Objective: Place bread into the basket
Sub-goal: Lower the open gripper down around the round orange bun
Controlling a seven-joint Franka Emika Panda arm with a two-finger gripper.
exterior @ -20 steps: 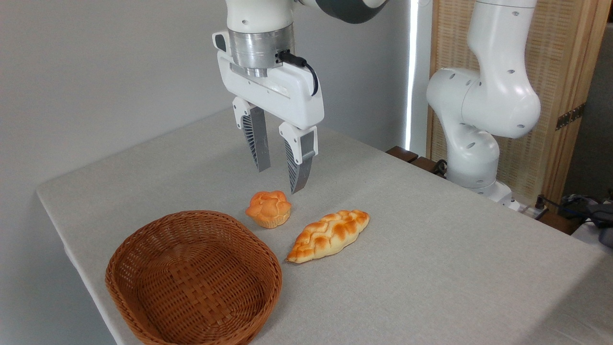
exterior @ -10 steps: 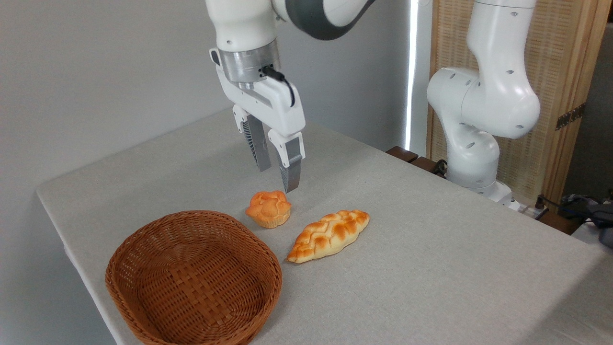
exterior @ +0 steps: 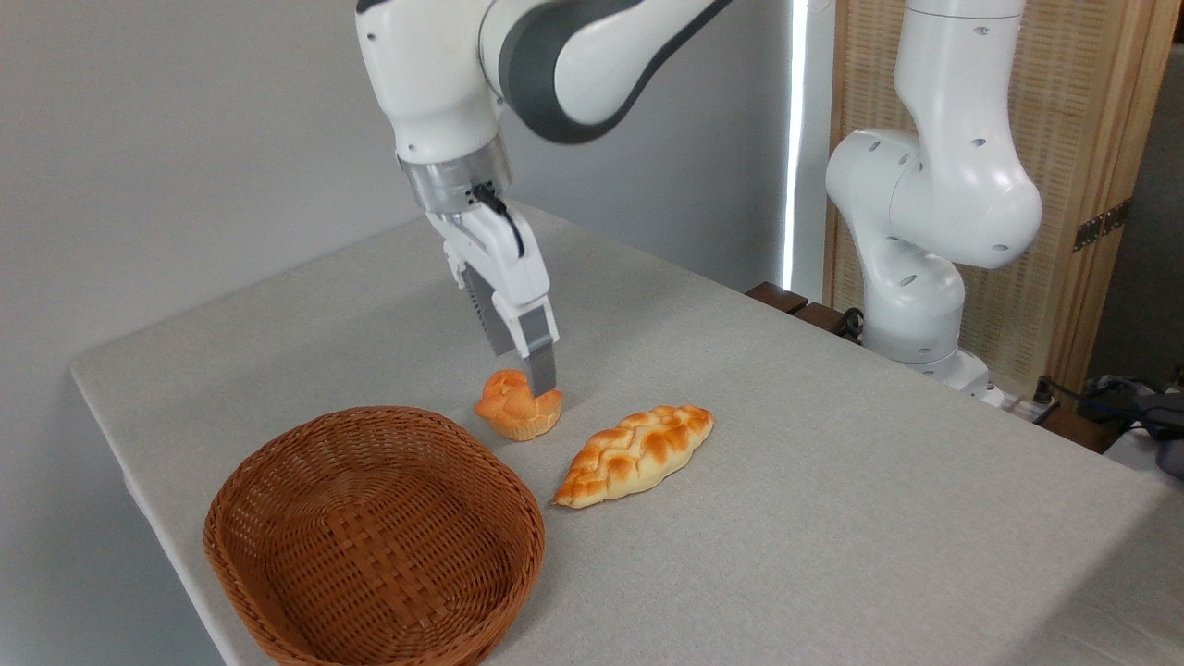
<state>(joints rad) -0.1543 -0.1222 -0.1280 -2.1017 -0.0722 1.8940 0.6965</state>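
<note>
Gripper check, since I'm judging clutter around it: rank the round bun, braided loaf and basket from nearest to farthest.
1. Round bun: at the fingertips of the gripper.
2. Braided loaf: to the right, lower in the picture.
3. Basket: lower left; its near rim rivals the loaf.

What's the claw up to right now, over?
Claw down at the bun, grip unclear. Bun on table, outside basket. Long loaf beside it, not blocking.

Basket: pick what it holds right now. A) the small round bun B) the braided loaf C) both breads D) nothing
D: the basket shows only bare weave inside, while the bun and the braided loaf both lie on the table beside it.
</note>
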